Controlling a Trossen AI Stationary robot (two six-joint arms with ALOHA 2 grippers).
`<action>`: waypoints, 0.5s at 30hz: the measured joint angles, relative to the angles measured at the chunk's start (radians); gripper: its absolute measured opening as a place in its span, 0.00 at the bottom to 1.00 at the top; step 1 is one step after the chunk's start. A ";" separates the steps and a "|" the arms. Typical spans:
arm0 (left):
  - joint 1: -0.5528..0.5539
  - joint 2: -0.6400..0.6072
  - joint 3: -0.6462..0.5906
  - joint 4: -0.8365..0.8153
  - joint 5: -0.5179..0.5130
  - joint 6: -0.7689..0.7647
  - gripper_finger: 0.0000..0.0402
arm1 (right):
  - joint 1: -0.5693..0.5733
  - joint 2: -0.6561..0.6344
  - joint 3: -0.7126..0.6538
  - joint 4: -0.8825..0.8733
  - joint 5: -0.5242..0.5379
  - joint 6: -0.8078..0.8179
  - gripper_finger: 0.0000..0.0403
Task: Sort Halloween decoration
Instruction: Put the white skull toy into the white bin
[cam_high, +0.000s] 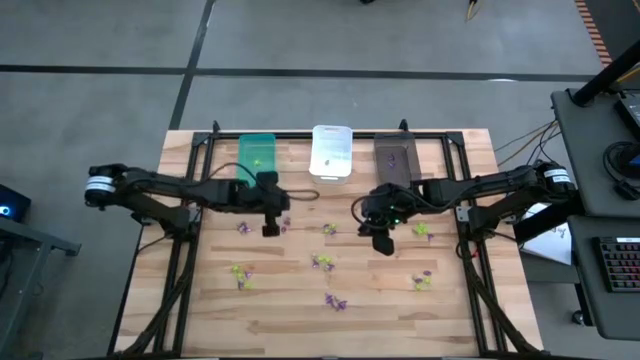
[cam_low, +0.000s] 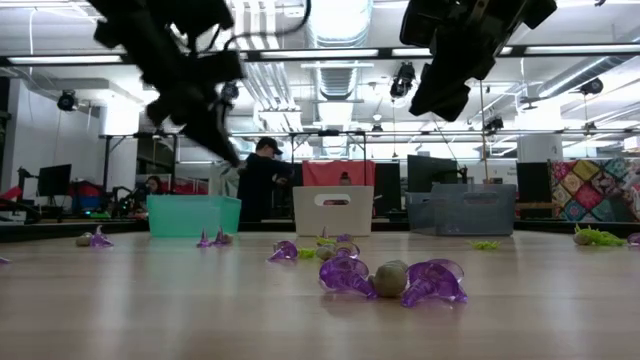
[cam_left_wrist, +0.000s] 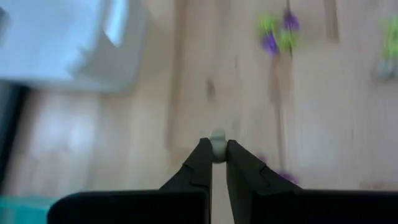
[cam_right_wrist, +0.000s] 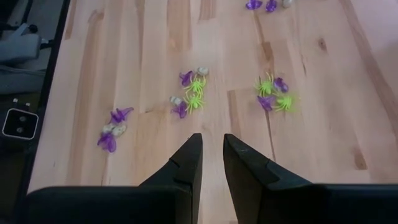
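Near the white bin (cam_high: 331, 152), which stands at the far edge of a wooden table (cam_high: 200, 300) between a green bin (cam_high: 257, 152) and a dark grey bin (cam_high: 395, 155), two dark robot arms reach in from either side; the left gripper (cam_left_wrist: 215, 151), raised above the tabletop in front of the green bin, is clenched on a small greyish trinket (cam_left_wrist: 217, 142) pinched at its fingertips; the right gripper (cam_right_wrist: 212, 163) hangs above the table in front of the grey bin, its fingers a narrow gap apart with nothing between them; tiny purple and yellow-green spiky trinkets (cam_high: 322, 262) lie scattered in small clusters across the table in front of the white bin, apart from all three bins; beyond the table, a person in dark clothing (cam_low: 262, 180) stands in the room.
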 joint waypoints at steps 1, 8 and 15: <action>0.011 -0.008 0.020 0.000 0.000 0.014 0.00 | 0.000 0.000 0.000 -0.008 0.000 0.007 0.14; 0.099 0.051 0.197 0.008 0.007 0.141 0.00 | 0.002 -0.002 0.000 -0.135 0.000 0.043 0.14; 0.226 0.227 0.364 0.046 0.105 0.251 0.00 | 0.002 -0.020 0.000 -0.206 0.000 0.002 0.14</action>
